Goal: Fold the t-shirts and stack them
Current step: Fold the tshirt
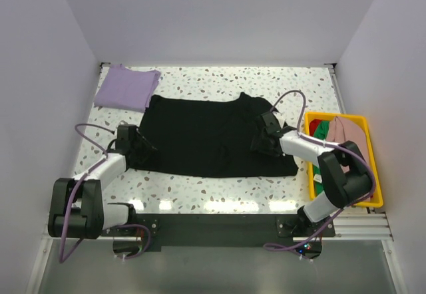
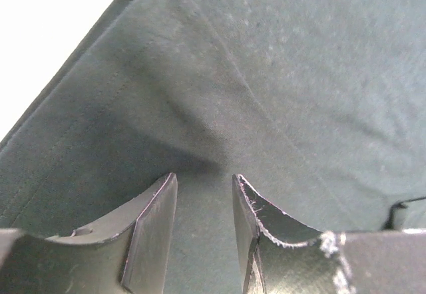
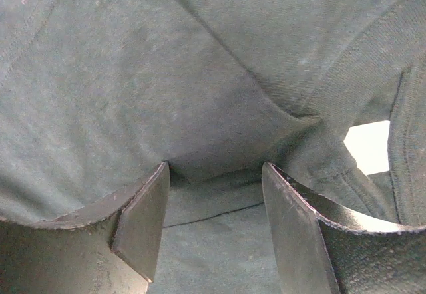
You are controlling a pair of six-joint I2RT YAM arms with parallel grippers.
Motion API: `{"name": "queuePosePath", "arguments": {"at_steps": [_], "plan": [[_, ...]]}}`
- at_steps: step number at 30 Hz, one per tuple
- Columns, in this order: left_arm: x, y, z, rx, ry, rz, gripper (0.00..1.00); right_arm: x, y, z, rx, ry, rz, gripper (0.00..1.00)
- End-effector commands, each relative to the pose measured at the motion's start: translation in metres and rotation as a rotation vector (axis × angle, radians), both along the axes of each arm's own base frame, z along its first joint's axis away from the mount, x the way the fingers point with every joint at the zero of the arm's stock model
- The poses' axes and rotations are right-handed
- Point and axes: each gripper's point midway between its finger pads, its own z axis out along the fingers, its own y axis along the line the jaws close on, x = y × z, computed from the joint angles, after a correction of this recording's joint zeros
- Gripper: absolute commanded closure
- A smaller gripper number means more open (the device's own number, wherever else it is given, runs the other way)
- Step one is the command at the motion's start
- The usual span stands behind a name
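Black t-shirt soft, creased; lavender t-shirt folded square

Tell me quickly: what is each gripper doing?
Left gripper: open, jaws apart over the black t-shirt.
Right gripper: open, jaws apart, a fold of that shirt between them.

The left arm reaches forward and inward from its base, wrist held low, the left tool pointing to the right. Its fingers stand a narrow gap apart; whether they pinch anything is hard to tell. The right arm folds at the elbow and stretches leftward, the right tool low, its fingers spread wide.
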Motion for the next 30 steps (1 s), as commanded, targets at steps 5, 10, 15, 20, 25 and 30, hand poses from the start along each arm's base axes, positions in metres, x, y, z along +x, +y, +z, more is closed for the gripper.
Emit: {"name": "queuePosePath", "arguments": {"at_steps": [5,10,15,20,25,30], "plan": [[-0.064,0.029,-0.039,0.052,0.156,0.178,0.56,-0.042,-0.023,-0.017,0.09,0.079,-0.113,0.38],[-0.079,0.033,-0.027,0.041,0.112,0.245,0.56,-0.066,-0.035,-0.019,0.135,0.112,-0.15,0.38],[-0.083,0.023,-0.014,-0.044,0.055,0.265,0.56,-0.084,-0.038,-0.008,0.171,0.114,-0.131,0.38],[-0.068,0.014,0.022,-0.08,-0.033,0.214,0.54,-0.074,-0.032,0.027,0.203,0.036,-0.073,0.38],[0.012,0.026,0.126,0.05,-0.316,0.106,0.43,-0.008,-0.004,0.097,0.262,-0.147,0.043,0.38],[0.112,0.031,0.157,0.194,-0.342,-0.038,0.43,0.065,0.018,0.161,0.258,-0.324,0.121,0.38]]}}
